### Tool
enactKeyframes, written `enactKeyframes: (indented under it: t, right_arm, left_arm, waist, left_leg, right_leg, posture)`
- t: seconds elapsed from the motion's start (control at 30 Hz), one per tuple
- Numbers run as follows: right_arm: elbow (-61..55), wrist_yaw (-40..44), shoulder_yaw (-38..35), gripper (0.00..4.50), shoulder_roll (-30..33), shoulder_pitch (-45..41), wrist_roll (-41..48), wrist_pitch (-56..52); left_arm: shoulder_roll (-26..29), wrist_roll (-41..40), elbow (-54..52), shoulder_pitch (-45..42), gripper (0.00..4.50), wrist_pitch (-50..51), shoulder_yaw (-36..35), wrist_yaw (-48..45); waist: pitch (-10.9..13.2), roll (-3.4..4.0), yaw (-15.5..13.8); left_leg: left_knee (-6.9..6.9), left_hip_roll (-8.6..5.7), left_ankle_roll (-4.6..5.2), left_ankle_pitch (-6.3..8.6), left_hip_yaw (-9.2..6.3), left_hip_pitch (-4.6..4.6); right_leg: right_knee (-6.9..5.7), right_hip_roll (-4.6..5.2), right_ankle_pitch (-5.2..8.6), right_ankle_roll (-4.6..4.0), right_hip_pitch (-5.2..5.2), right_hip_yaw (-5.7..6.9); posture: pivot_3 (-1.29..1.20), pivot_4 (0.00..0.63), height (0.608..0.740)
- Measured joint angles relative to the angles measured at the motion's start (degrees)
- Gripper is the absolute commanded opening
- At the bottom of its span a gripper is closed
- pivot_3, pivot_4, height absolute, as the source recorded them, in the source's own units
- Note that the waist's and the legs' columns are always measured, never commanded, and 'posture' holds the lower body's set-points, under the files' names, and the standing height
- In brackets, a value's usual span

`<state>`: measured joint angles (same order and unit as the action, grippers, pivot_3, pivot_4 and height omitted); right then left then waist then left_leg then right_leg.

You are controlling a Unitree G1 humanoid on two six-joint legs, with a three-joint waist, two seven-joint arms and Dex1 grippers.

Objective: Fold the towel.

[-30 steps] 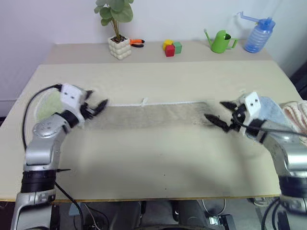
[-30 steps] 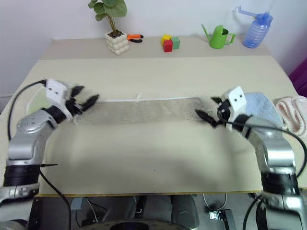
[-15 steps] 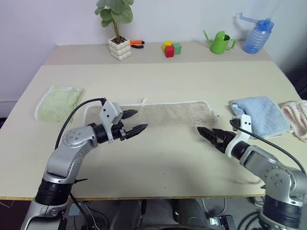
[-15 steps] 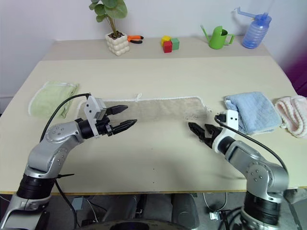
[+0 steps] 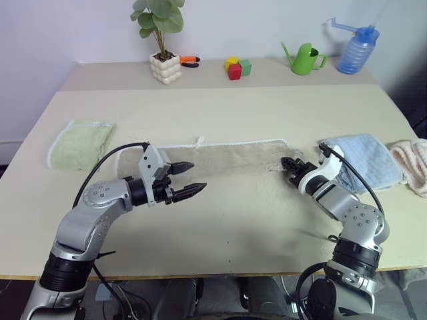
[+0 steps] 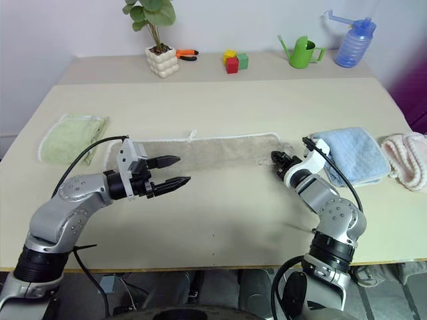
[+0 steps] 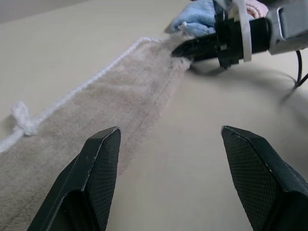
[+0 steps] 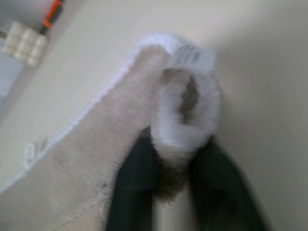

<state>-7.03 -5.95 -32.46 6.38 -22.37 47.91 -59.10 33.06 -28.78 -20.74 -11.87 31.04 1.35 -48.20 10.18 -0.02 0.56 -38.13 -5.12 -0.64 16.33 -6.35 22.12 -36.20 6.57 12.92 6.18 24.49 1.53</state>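
Note:
The beige towel (image 5: 227, 159) lies as a long strip across the middle of the table, white edging along its far side and a small white loop (image 5: 199, 141) on that edge. My right gripper (image 5: 288, 165) is shut on the towel's right-end corner; in the right wrist view the white-edged corner (image 8: 185, 103) bunches up between the two fingers (image 8: 132, 192). My left gripper (image 5: 199, 176) hangs open just above the strip's near edge, left of centre, with nothing between its fingers (image 7: 103, 159). The left wrist view also shows the right gripper (image 7: 192, 47) at the towel's far end.
A pale green folded towel (image 5: 80, 142) lies at the left. A light blue one (image 5: 363, 157) and a pink cloth (image 5: 413, 163) lie at the right. On the back ledge stand a potted plant (image 5: 165, 65), pliers (image 5: 190, 60), coloured blocks (image 5: 237, 67), a green watering can (image 5: 307, 58) and a blue bottle (image 5: 357, 50).
The right gripper, open before, has come onto the towel's right end and shut on its corner. The left gripper left the towel's left end, moved right, and stays open.

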Motion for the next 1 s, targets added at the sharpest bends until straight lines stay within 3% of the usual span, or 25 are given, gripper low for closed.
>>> enactKeyframes:
  t: [0.13, 0.27, 0.37, 0.5, 0.73, 1.0]
  right_arm:
    - [0.0, -1.0, 0.2, 0.04, 1.3, 0.4, -0.4, 1.5]
    - [-2.8, 2.4, 3.2, 0.04, 11.1, 3.2, -3.2, 1.6]
    - [-6.3, 8.2, 9.1, 0.04, 20.3, 4.4, -7.6, 3.3]
    - [-12.0, 18.9, 23.1, 0.04, 30.5, 4.8, -16.0, 9.7]
    - [-16.0, 29.6, 43.0, 0.04, 30.8, 2.9, -25.2, 16.7]
    - [-8.6, 30.5, 47.8, 0.04, 26.1, 1.0, -32.4, 19.4]
  left_arm:
    - [0.0, 0.0, -0.3, 0.4, 3.43, 0.0, 0.0, 0.4]
    - [0.0, 0.0, -0.2, 0.4, 3.43, -0.1, 0.0, 0.5]
    - [0.0, 0.3, 0.3, 0.1, 3.43, -0.4, 0.1, 0.4]
    - [-0.1, 0.8, 0.9, -0.3, 3.43, -0.5, 0.2, 0.4]
    - [-0.5, 1.0, 1.2, -0.2, 3.43, -0.5, 0.3, 0.5]
    - [-0.6, 1.1, 1.3, 0.3, 3.43, -0.4, 0.1, 1.0]
  waist:
    - [0.0, 0.02, -0.1]
    - [0.0, 0.08, 0.0]
    - [0.0, 0.10, 0.4]
    - [0.0, 0.10, 0.6]
    - [0.1, 0.02, -0.2]
    - [0.1, 0.01, 0.0]
  left_leg:
    - [0.00, -0.01, 0.01, 0.00, -0.01, 0.02]
    - [0.00, -0.03, 0.06, 0.03, 0.03, 0.05]
    - [0.04, 0.04, 0.06, 0.03, 0.07, 0.03]
    - [0.06, 0.10, 0.06, 0.03, 0.10, 0.00]
    - [0.00, 0.04, 0.06, 0.03, 0.04, 0.06]
    - [0.02, 0.03, 0.03, 0.02, 0.01, 0.06]
  right_leg:
    - [0.01, 0.01, 0.00, 0.00, 0.00, 0.01]
    - [0.04, 0.03, 0.01, 0.01, 0.02, 0.00]
    - [0.03, -0.05, 0.02, 0.01, 0.04, 0.00]
    - [0.05, -0.10, 0.03, 0.01, 0.04, -0.01]
    - [0.11, -0.01, 0.02, 0.03, 0.02, 0.00]
    - [0.11, -0.02, 0.02, 0.01, 0.05, 0.00]
  posture:
    - [0.00, 0.150, 0.732]
    - [0.00, 0.150, 0.732]
    - [0.00, 0.150, 0.732]
    - [0.00, 0.150, 0.732]
    - [0.00, 0.150, 0.732]
    - [0.00, 0.150, 0.732]
